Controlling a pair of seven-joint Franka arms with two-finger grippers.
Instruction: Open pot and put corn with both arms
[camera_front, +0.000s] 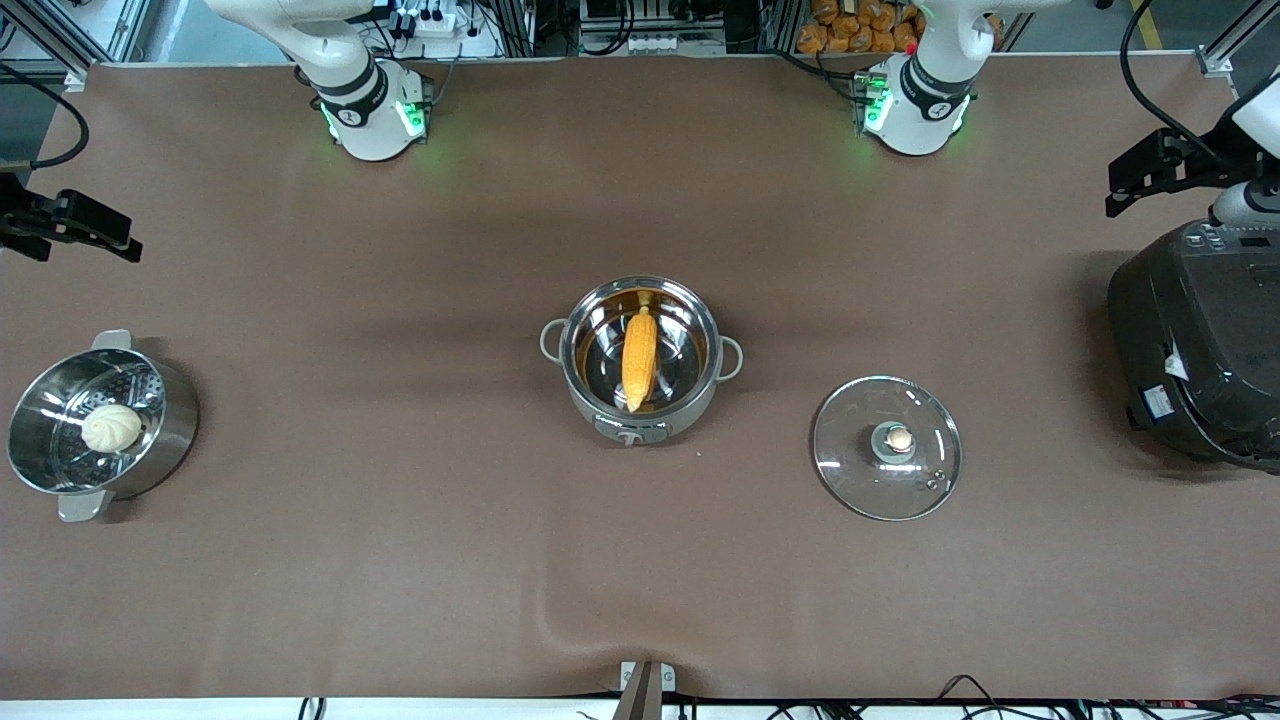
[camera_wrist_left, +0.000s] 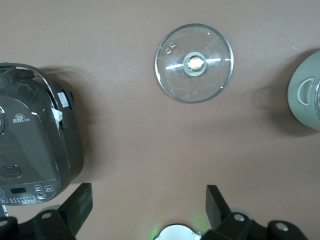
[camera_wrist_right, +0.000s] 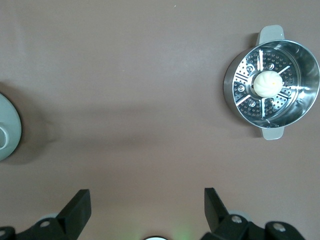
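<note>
The shiny steel pot (camera_front: 694, 402) stands open in the middle of the table. The yellow-orange corn (camera_front: 639, 360) lies inside it. The pot's glass lid (camera_front: 852, 452) with its copper knob lies flat on the table beside the pot, toward the left arm's end; it also shows in the left wrist view (camera_wrist_left: 172, 75). My left gripper (camera_front: 1118, 192) is open and empty, held high over the black rice cooker's end of the table (camera_wrist_left: 148, 197). My right gripper (camera_front: 125, 245) is open and empty, high over the steamer pot's end (camera_wrist_right: 147, 200). An edge of the pot shows in both wrist views (camera_wrist_left: 304, 95) (camera_wrist_right: 7, 127).
A steel steamer pot (camera_front: 172, 425) with a pale bun (camera_front: 110, 428) in it stands at the right arm's end (camera_wrist_right: 235, 92). A big black rice cooker (camera_front: 1200, 350) stands at the left arm's end (camera_wrist_left: 30, 145). Brown table cloth covers the rest.
</note>
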